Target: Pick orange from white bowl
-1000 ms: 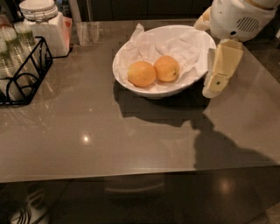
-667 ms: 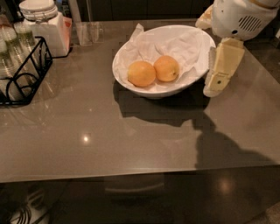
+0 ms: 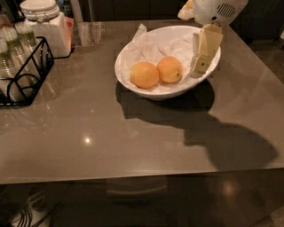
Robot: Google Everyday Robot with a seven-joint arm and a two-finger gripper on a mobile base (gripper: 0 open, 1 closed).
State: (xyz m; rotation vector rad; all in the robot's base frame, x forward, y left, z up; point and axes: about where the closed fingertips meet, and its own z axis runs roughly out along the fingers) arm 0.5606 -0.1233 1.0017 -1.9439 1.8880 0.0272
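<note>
- Here, at a grey table (image 3: 133, 146), the robot's cream-coloured claw (image 3: 198, 66) hangs tip-down over the right rim of the white bowl (image 3: 155, 92). It is just beside the fruit but touches neither piece.
- The orange (image 3: 169, 69), the deeper-coloured of the two, lies near the bowl's middle on crumpled white paper (image 3: 146, 44). It rests against a paler, slightly larger fruit (image 3: 144, 74) on its left.
- The paper lining probably keeps the round fruit from rolling on the glossy slope, and both seem to have settled at the lowest point.
- The claw is placed on the right side, likely because the orange is open there while the paler fruit blocks its other flank.
- How wide the claw stands I cannot tell from here; it carries nothing that I can see.
- The arm's white housing (image 3: 217, 9) is cut off at the top edge, so the rest of the robot is out of sight.
- At far left, a black wire rack (image 3: 26, 71) of bottles and a white lidded jar (image 3: 42, 20) run off the edge, well apart from the bowl.
- A clear glass (image 3: 88, 33) stands behind, hard to make out against the dark.
</note>
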